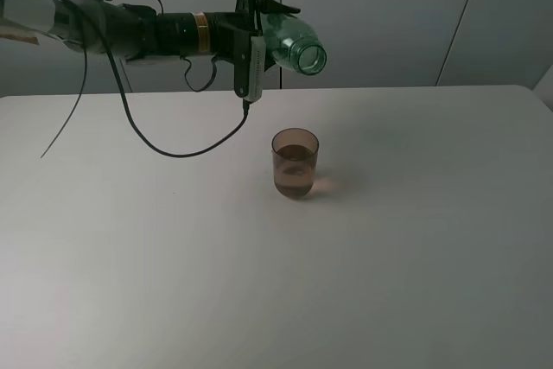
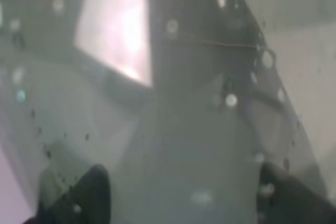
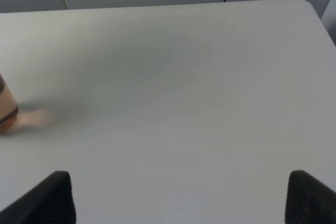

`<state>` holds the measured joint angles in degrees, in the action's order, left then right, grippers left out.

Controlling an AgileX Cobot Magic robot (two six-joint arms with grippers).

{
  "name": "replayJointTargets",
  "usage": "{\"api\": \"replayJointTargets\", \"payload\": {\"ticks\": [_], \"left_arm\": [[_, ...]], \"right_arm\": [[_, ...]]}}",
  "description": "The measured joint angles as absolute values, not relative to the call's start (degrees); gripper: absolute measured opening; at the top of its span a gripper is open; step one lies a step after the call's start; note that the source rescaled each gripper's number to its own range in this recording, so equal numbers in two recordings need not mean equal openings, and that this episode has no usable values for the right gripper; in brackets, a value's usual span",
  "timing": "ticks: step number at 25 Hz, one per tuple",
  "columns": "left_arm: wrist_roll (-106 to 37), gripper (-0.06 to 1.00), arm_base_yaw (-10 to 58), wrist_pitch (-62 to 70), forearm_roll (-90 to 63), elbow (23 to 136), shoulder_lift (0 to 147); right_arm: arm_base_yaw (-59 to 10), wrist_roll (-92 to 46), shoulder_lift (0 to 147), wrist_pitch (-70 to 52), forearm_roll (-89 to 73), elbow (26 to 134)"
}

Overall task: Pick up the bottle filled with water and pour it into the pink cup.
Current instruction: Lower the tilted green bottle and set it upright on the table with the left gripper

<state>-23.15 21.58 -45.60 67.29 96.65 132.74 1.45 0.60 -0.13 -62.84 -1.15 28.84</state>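
- Left gripper clamping bottle, tipping it near horizontal, mouth hanging over pink cup.
- Cup standing mid-table, nearer far edge, holding water.
- No stream showing; pour step likely ending.
- Next move calling for righting bottle slowly.
- Right gripper spreading wide, gripping nothing.

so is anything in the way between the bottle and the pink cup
Nothing visible does. The left claw holds the green bottle tipped, its uncapped mouth above the pink cup in the high view, with only open air between them.
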Motion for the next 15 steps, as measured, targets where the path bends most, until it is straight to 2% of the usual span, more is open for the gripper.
{"api": "replayJointTargets", "payload": {"ticks": [4, 15], "left_arm": [[-6.12, 0.00, 21.08, -41.87, 60.65, 91.82, 129.87], [8.10, 0.00, 19.39, -37.36, 28.69, 70.86, 118.53]], "right_arm": [[1.45, 0.60, -0.13, -62.84, -1.15, 28.84], [1.45, 0.60, -0.13, -62.84, -1.15, 28.84]]}}
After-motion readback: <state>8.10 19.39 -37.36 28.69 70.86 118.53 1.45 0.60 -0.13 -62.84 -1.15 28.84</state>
